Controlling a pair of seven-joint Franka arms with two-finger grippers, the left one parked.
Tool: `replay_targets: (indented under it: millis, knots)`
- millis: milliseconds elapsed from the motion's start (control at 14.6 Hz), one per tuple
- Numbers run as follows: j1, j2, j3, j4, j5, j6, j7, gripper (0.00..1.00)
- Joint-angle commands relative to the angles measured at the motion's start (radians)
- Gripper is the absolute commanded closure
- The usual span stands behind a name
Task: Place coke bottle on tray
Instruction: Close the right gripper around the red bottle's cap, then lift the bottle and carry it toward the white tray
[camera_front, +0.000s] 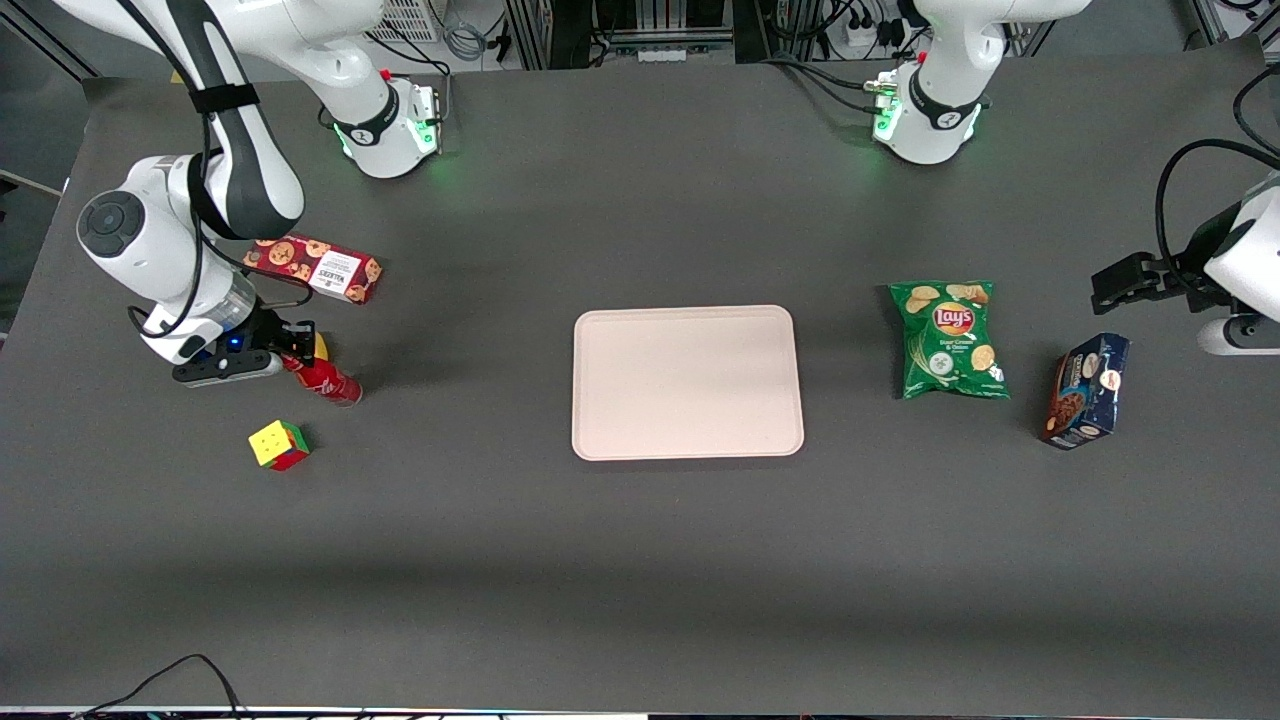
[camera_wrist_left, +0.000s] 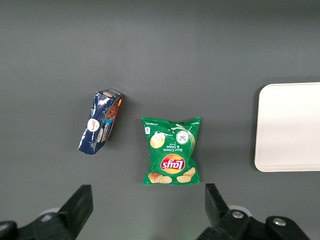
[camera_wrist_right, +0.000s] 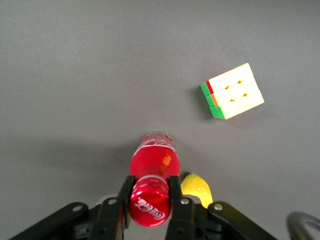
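The coke bottle is a small red bottle with a red cap, standing upright, at the working arm's end of the table. My gripper is shut on its cap end. In the right wrist view the fingers press both sides of the cap of the coke bottle, with my gripper around it. The pale pinkish-beige tray lies flat at the table's middle, well away from the bottle; its edge also shows in the left wrist view.
A yellow lump sits beside the bottle. A coloured cube lies nearer the front camera. A red cookie box lies farther back. A green chips bag and a blue box lie toward the parked arm's end.
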Motion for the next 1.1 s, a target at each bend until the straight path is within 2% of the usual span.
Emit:
replay_targets:
  millis: [0,206,618,1031]
  knots:
    - [0.001,0.001,0.000,0.017,0.026,-0.014,-0.026,0.98]
    - [0.003,-0.008,0.000,0.043,0.026,-0.056,-0.024,1.00]
    - [0.010,-0.031,0.011,0.251,0.026,-0.360,-0.001,1.00]
    - [0.010,-0.028,0.141,0.492,0.026,-0.599,0.144,1.00]
